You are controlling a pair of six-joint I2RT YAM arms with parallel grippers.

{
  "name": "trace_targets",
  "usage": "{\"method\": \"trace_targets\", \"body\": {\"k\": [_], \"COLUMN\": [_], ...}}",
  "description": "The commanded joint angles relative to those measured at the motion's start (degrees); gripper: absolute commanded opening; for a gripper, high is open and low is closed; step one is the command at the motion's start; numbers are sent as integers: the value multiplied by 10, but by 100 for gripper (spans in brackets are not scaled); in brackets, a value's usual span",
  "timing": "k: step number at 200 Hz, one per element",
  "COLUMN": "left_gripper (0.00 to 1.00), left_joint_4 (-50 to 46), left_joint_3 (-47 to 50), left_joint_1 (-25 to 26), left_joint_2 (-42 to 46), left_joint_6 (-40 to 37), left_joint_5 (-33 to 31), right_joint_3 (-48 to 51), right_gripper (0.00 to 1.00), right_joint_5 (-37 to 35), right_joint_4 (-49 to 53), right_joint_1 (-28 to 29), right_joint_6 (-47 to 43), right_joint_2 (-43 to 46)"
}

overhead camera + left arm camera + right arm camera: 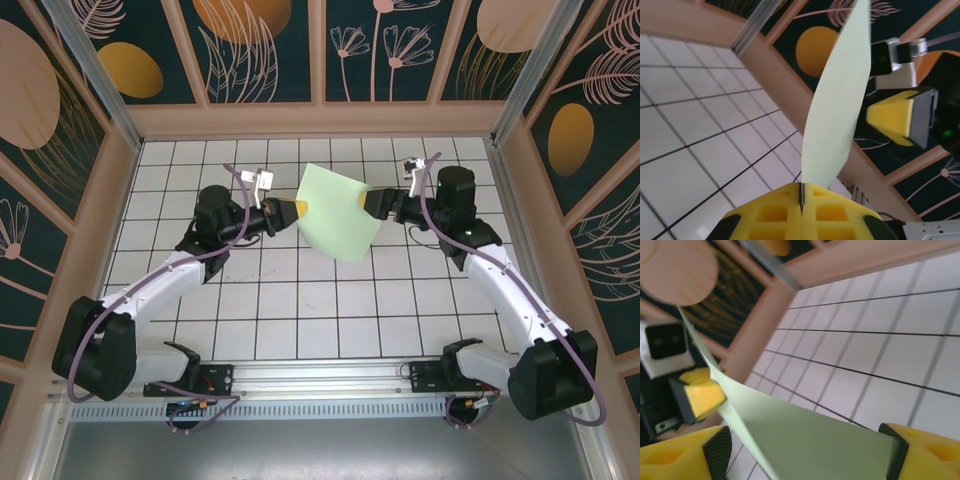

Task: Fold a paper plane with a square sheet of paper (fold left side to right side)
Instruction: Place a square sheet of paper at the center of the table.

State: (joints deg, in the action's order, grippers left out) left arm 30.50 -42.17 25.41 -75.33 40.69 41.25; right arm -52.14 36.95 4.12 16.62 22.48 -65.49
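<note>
square sheet of paper (pixel 837 100) cut off at top edge; left hand (pixel 801 197) cropped at bottom edge.

The table (pixel 300 300) is a white top ruled into square tiles by thin dark lines. A pale wooden rim (pixel 320 122) frames it, and a metal rail (pixel 320 376) lies along its near edge.

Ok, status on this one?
Left gripper shut on the square sheet of paper. Right gripper open, sheet between its fingers. Nothing in the way.
</note>
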Motion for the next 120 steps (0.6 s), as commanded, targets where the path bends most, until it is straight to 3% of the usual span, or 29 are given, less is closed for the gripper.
{"method": "trace_targets", "body": {"k": [1,23,57,120], "left_gripper": [0,4,11,17], "left_joint_4": [-12,29,60,75], "left_joint_3": [32,58,70,83], "left_joint_1": [-3,-3,-3,-3], "left_joint_2": [-22,-48,-91,-151], "left_joint_6": [30,65,107,140], "left_joint_5": [-30,-32,-41,-55], "right_joint_3": [-15,-3,46,77], "right_gripper": [87,89,89,89], "right_joint_5": [-127,-146,-92,-67], "right_joint_4": [77,82,31,-50], "right_joint_1": [-5,-5,2,80], "right_joint_6": [-31,-31,11,63], "right_joint_2": [8,-1,-31,-117]}}
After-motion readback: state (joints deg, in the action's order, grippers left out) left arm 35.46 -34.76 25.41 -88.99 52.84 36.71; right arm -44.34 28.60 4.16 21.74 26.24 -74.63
